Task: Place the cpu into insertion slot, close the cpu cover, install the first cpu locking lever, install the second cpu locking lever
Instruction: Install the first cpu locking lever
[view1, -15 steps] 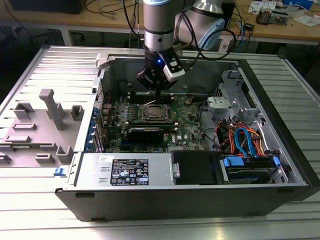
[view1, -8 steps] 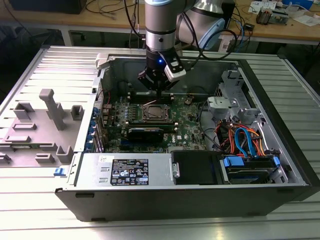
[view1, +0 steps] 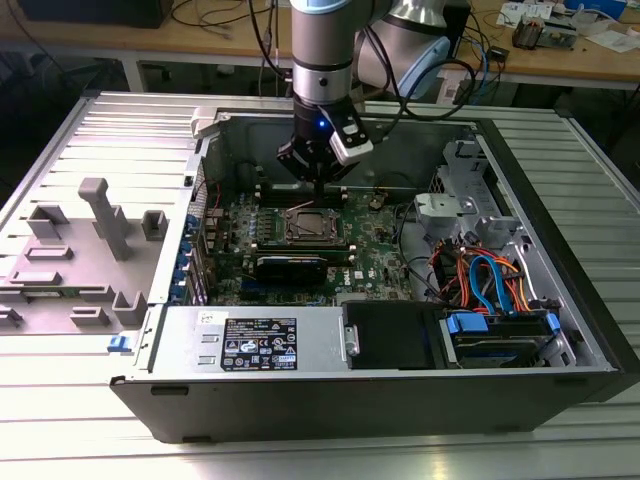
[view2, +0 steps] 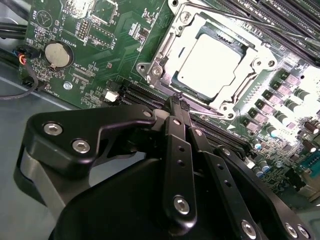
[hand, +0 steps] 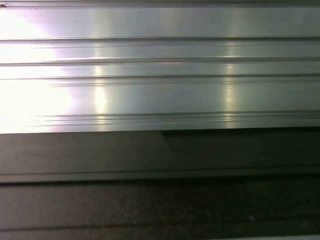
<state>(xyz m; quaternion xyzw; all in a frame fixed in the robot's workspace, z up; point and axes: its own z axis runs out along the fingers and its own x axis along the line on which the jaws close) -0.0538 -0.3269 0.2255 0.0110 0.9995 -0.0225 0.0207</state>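
I am watching the gripper hanging inside the open computer case, just above the far edge of the insertion slot in the exterior view. In the second wrist view the gripper is showing its two black fingers pressed together to a narrow tip, so the hand is clenched and it is grasping nothing. This tip is pointing at the near edge of the socket, close to the metal frame, but I cannot tell if it is touching.

The cpu is already lying flat in the insertion slot, with its dull silver top shining under the light. The cpu cover is lying down around the chip as a silver frame, and the chip is showing through its square cutout. A thin metal rod, one locking lever, is running along the far side of the socket; I cannot tell if it is hooked.

The green motherboard is surrounding the socket, and a round coin battery is sitting on it well apart from the chip. In the exterior view a grey plastic tray is resting on the table at the exterior view's left, beside the case.

The first wrist view is facing ribbed bright metal above a dark band.
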